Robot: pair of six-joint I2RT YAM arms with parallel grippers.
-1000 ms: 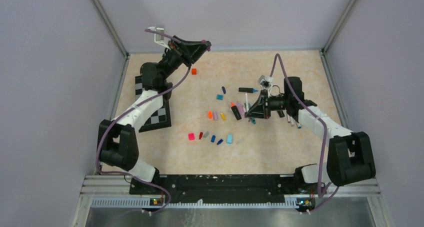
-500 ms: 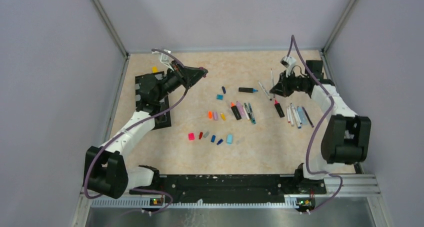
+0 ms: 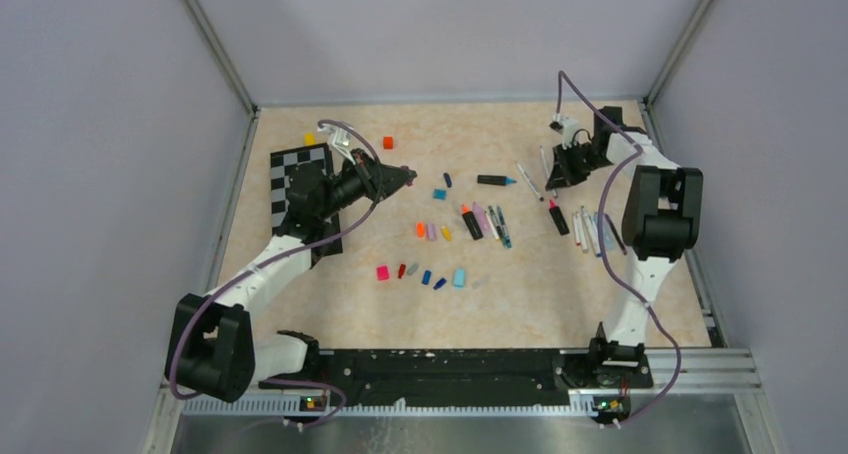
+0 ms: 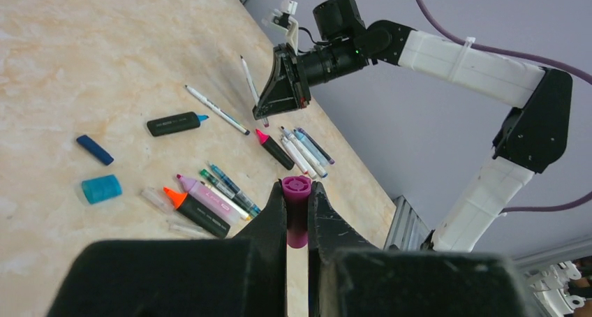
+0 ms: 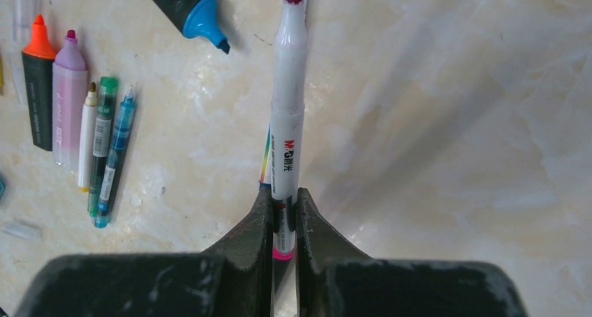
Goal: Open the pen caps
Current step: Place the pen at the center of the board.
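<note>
one magenta pen cap is clamped between the two fingers of the left gripper, open end outward, off the table at its middle left. one white pen, its dark red tip bare, is pinched near its tail by the right gripper, whose fingers are closed tight on the barrel over the far right part of the table; whether the tip touches the surface cannot be told. eleven loose caps can be counted on the table between the arms. two lie toward the far side, a teal cap and a dark blue cap. three sit in a short row, an orange cap, a lilac cap and a yellow cap. six lie in a nearer row: a pink cap, a red cap, a grey cap, two blue caps and a light blue cap. just right of the caps lie five uncapped pens side by side: an orange-tipped highlighter, a pink highlighter and three thin pens. one blue-tipped highlighter lies apart, farther back, and one thin white pen and one red-tipped highlighter lie nearer the right arm. a bundle of pens beside that is too tightly packed to count. at the far left are one checkerboard, one yellow cube and one red cube.
</note>
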